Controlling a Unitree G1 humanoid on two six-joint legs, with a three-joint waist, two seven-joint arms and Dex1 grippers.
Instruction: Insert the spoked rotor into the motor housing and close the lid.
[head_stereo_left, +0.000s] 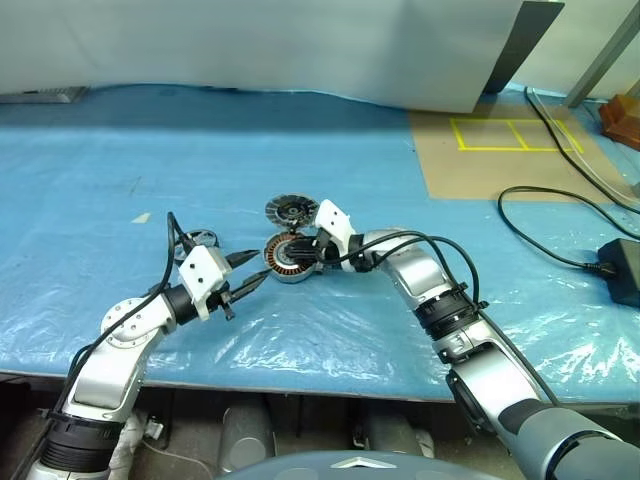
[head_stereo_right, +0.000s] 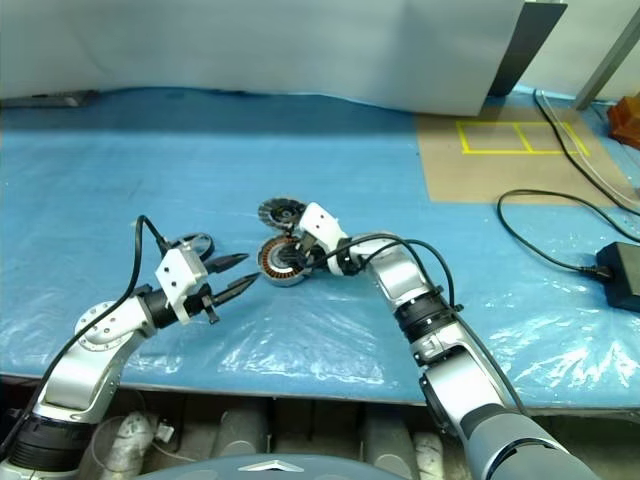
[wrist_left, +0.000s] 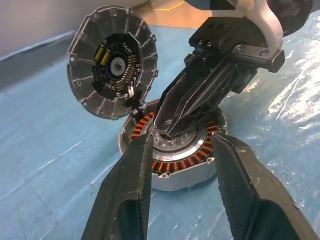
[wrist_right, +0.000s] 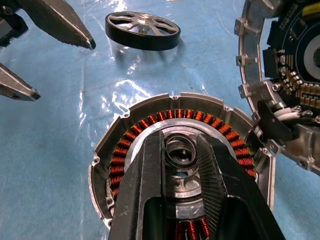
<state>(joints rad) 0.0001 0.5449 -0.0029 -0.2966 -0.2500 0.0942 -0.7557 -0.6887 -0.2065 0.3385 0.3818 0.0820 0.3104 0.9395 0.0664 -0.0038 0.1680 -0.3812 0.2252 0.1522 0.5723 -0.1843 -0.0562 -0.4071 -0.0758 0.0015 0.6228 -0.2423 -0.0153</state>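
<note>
Still early: rotor out, lid off, housing open

The motor housing sits open on the worktop, windings bare; the right hand is closed on its grey hub, and the left hand hangs released and empty just beside it. The spoked rotor lies apart on the sheet, not yet inserted, and the lid leans tilted against the housing's rim, so both steps remain. The worktop wears crinkled blue plastic sheeting, with a taped cardboard patch and a black cable beyond

motor housing mid-table, lid just behind, spoked rotor left
</note>
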